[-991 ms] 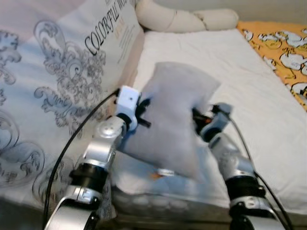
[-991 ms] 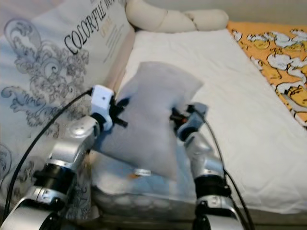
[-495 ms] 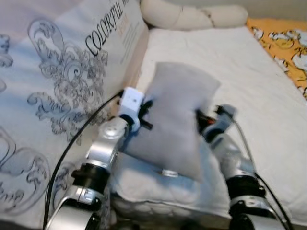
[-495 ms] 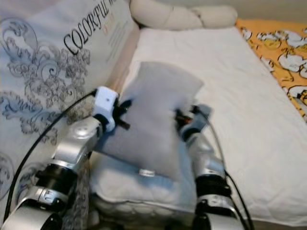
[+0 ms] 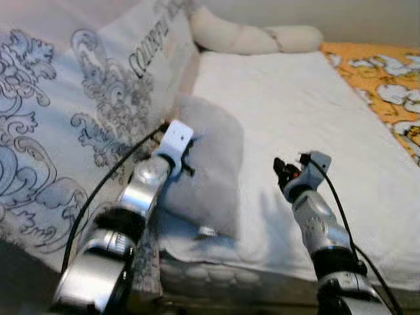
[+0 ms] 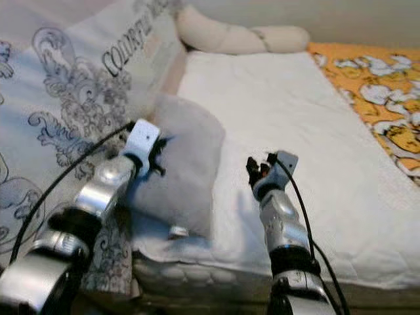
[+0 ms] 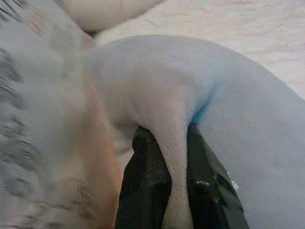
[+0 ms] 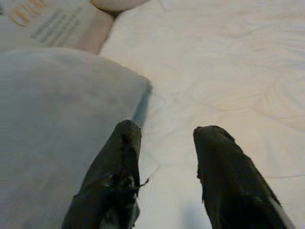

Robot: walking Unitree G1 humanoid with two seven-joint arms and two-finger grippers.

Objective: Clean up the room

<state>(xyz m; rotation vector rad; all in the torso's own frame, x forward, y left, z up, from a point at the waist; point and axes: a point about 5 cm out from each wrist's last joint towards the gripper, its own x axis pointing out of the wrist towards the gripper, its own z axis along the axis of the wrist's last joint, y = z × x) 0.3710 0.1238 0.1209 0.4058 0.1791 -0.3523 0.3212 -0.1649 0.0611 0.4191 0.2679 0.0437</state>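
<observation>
The grey pillow point(image 5: 207, 170) lies on the white bed point(image 5: 315, 105), leaning on the big patterned pillow point(image 5: 85, 111). Our left gripper point(image 7: 167, 191) pinches a fold of its edge. Our right gripper point(image 8: 164, 162) is spread wide with nothing in it, just beside the pillow. We think it is soft, light and floppy, so an edge or corner is best to grab.

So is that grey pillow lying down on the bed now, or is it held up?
Lying down. The grey pillow rests on the white bed beside the patterned cushion; the left gripper pinches its edge, and the right gripper is open.
</observation>
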